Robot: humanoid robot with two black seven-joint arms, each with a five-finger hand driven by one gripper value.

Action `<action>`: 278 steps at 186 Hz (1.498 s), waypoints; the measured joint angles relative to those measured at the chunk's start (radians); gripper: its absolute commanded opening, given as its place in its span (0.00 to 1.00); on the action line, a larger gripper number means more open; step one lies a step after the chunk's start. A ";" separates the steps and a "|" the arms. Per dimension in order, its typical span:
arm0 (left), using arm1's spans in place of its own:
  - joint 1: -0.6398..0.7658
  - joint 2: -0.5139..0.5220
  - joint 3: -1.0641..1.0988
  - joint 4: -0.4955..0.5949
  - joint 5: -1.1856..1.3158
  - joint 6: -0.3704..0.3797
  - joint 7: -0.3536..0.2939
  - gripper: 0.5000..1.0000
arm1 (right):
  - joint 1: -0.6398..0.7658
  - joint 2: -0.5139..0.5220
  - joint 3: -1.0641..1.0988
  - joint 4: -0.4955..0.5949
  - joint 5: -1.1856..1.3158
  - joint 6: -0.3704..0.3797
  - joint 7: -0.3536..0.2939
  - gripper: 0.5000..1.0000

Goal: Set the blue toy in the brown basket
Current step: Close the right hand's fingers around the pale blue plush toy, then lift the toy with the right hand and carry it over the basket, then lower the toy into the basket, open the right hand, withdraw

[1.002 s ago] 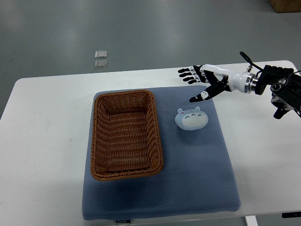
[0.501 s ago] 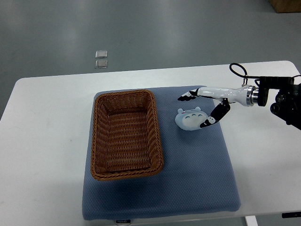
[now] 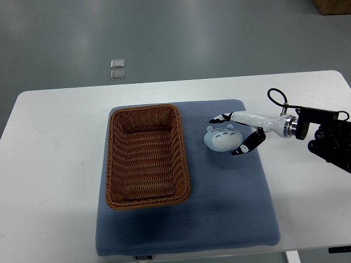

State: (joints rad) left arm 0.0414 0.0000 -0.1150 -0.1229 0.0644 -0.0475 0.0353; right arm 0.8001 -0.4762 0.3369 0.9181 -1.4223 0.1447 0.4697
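The blue toy (image 3: 222, 138), a pale round plush with a light face, lies on the blue mat (image 3: 230, 208) just right of the brown wicker basket (image 3: 115, 164). My right hand (image 3: 228, 133) comes in from the right edge and straddles the toy. Its fingers (image 3: 221, 118) reach past the toy's far side and the thumb (image 3: 244, 146) sits at its near right side. The hand is spread around the toy and has not closed on it. The basket holds nothing. No left arm shows.
The mat covers the middle of a white table (image 3: 49, 164). Two small clear squares (image 3: 117, 69) lie on the grey floor beyond the table's far edge. A black cable loops above the right wrist (image 3: 277, 96).
The right hand came down from the mat's far right corner to the toy, turned on edge, and now brackets it with fingers and thumb. The toy has not moved.
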 measured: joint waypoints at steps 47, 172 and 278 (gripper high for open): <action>0.000 0.000 0.000 0.000 0.000 0.000 0.000 1.00 | -0.010 0.019 -0.001 -0.011 -0.003 -0.004 -0.001 0.00; 0.000 0.000 0.000 0.000 0.000 0.000 0.000 1.00 | 0.138 0.076 0.024 0.012 0.213 0.104 0.096 0.00; 0.000 0.000 0.000 -0.001 0.000 0.000 0.000 1.00 | 0.160 0.416 0.003 -0.055 0.111 0.092 0.046 0.00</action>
State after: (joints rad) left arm 0.0414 0.0000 -0.1150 -0.1237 0.0642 -0.0475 0.0353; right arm 0.9597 -0.0601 0.3396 0.8628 -1.3114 0.2371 0.5157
